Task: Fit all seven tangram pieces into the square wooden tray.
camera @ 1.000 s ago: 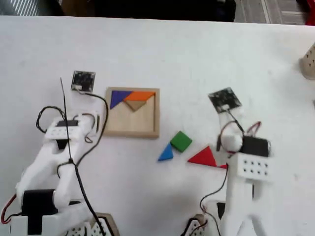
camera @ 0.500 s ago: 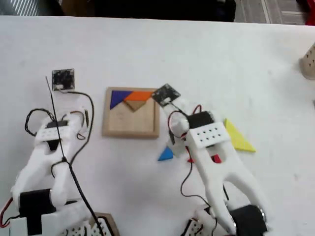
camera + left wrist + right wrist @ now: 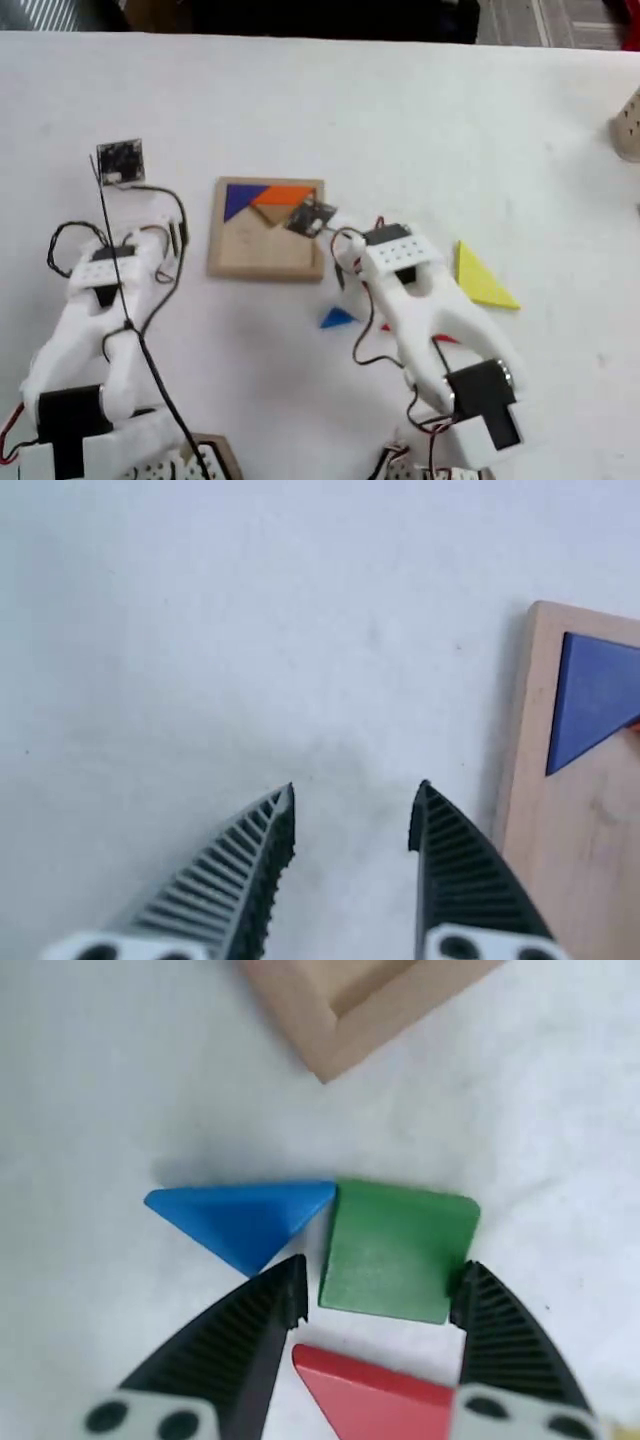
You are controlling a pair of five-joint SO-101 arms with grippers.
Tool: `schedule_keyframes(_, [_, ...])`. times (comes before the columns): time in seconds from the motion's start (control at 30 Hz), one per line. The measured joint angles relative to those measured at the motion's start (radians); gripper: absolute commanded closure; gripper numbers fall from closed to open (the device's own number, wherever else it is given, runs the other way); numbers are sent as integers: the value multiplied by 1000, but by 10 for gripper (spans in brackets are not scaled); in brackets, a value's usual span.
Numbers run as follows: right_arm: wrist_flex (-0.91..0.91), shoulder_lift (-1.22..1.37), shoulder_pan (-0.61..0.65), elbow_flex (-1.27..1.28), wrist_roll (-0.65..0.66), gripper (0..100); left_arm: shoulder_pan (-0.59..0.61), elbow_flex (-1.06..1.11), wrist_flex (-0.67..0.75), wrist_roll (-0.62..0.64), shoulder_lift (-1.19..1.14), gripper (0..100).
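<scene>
Right arm now in at tray [image 3: 265,268] 4 o'clock, swung from farther right. Right gripper [image 3: 382,1272] spread astride green square [image 3: 395,1250]; left gripper [image 3: 355,800] spread, empty. Pick-up step: you lower, pinch.

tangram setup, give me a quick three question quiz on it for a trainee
1. True or false: the right gripper has its fingers open on either side of the green square.
2. Which of these lies in the wooden tray? A) orange piece B) yellow piece C) red piece
3. What does the left gripper hold?
Key: 1 true. 2 A. 3 Nothing; its fingers are open over the bare table beside the tray.
</scene>
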State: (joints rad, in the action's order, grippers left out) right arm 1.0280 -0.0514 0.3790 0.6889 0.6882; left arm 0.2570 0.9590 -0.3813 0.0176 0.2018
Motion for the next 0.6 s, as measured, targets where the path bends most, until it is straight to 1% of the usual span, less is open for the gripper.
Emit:
schedule_keyframes(0.13, [0,12,-2,-2,23,772,0,0,0,0,0,798])
schedule_keyframes(0.37, [0,20,-2,-2,25,779,0,0,0,0,0,798])
schedule_keyframes(0.43, [0,20,-2,-2,25,824,0,0,0,0,0,798])
schedule_keyframes(0.57, [-5,20,-3,-2,25,988,0,0,0,0,0,798])
schedule_keyframes(0.6, [-8,20,-3,-2,25,982,0,0,0,0,0,798])
